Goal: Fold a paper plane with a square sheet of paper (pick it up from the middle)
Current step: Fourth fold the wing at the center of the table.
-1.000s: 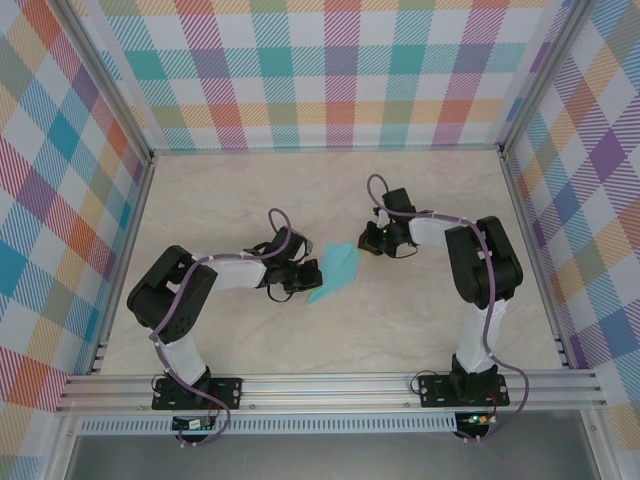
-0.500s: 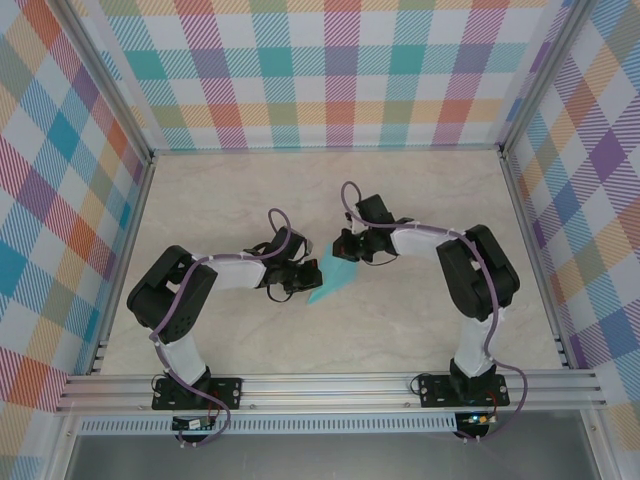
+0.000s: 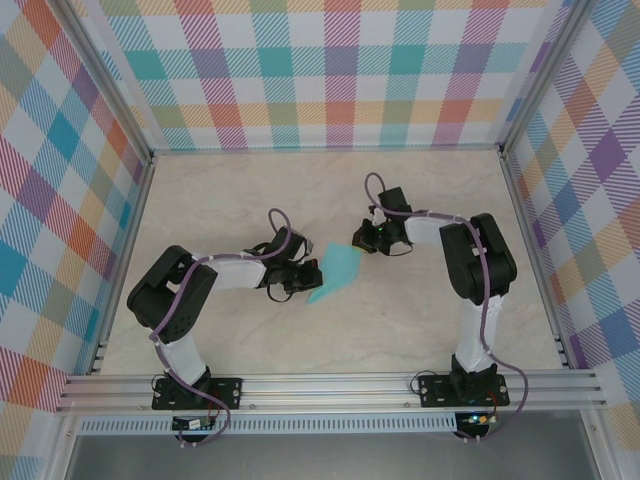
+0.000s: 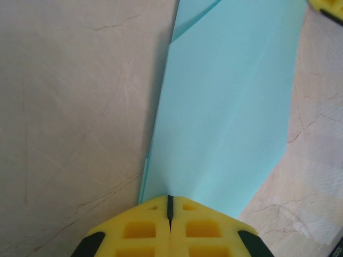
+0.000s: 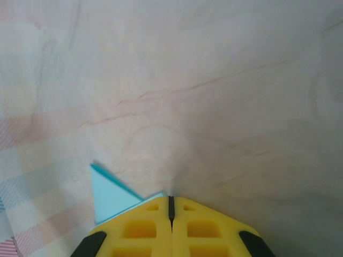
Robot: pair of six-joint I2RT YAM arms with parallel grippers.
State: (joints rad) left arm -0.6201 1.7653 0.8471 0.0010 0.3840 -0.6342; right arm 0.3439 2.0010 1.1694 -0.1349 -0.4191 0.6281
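left gripper (image 4: 169, 199), clenched, pins the paper (image 4: 230, 107) at one end. right gripper (image 5: 170, 199), also clenched, presses the far tip, likely creasing.

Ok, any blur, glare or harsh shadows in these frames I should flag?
Top external: even, diffuse light, only soft shadows under the arms, folded turquoise paper crisp. Left wrist: sharp, creases readable, no glare. Right wrist: soft and washed-out, table veining faint, plaid pattern at the lower left blurred.
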